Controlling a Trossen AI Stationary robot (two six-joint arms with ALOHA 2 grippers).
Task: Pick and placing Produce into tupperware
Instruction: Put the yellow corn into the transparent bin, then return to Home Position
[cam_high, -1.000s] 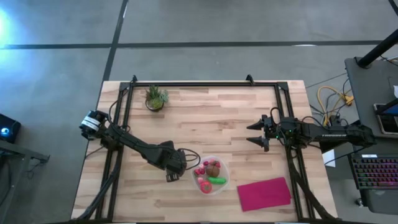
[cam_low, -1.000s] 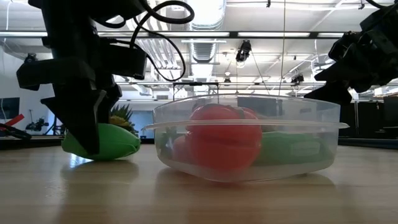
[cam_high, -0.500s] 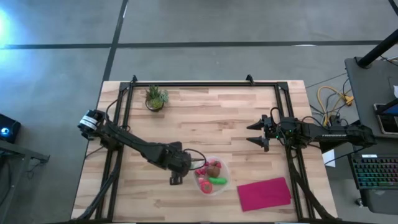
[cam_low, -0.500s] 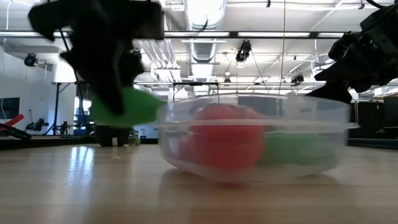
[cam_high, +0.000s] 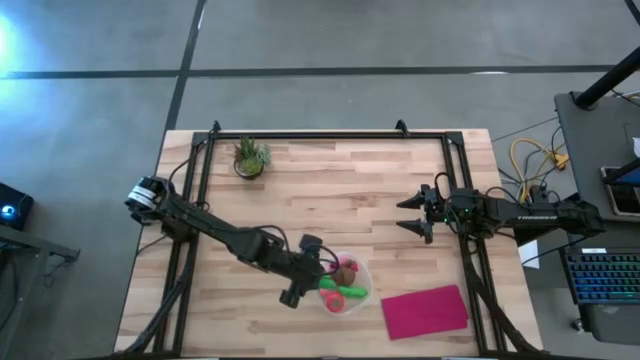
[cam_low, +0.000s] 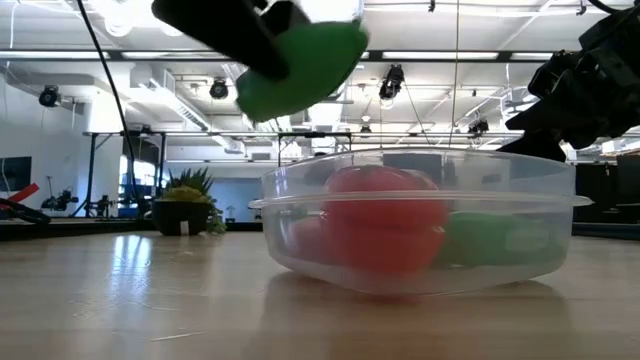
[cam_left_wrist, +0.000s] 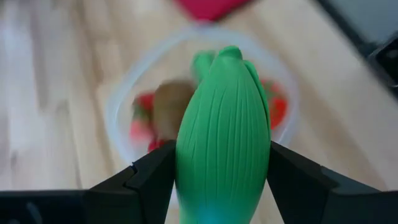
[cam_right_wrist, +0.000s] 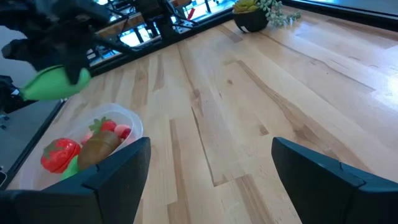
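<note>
The round clear tupperware (cam_high: 358, 272) stands on the table's near middle. It holds a brown oval (cam_left_wrist: 171, 106), a red piece (cam_low: 385, 225) and a green piece (cam_low: 500, 240). My left gripper (cam_high: 318, 268) is shut on a ribbed, elongated green produce piece (cam_left_wrist: 224, 124), high over the tupperware's left rim (cam_low: 300, 60). The right wrist view shows it too (cam_right_wrist: 53, 82). My right gripper (cam_high: 410, 215) waits open at the table's right side, holding nothing. My left gripper pinches the green piece by its two long sides (cam_left_wrist: 186, 168), near the end closest to the wrist. The piece lies along the fingers (cam_left_wrist: 149, 180) and sticks out ahead of them. The fingers slant down toward the table's right. The piece hangs clear, above the tupperware.
A small potted plant (cam_high: 250, 157) stands at the far left of the table. A flat magenta cloth (cam_high: 425, 310) lies at the near right, beside the tupperware. Black frame rails (cam_high: 200, 170) run along the table's left, far and right edges.
My left gripper has lifted the green piece off the table beside the tupperware's left side. It has carried it up and toward the table's right, over the tupperware's rim. The wrist has rolled on the way. My right arm has kept still.
</note>
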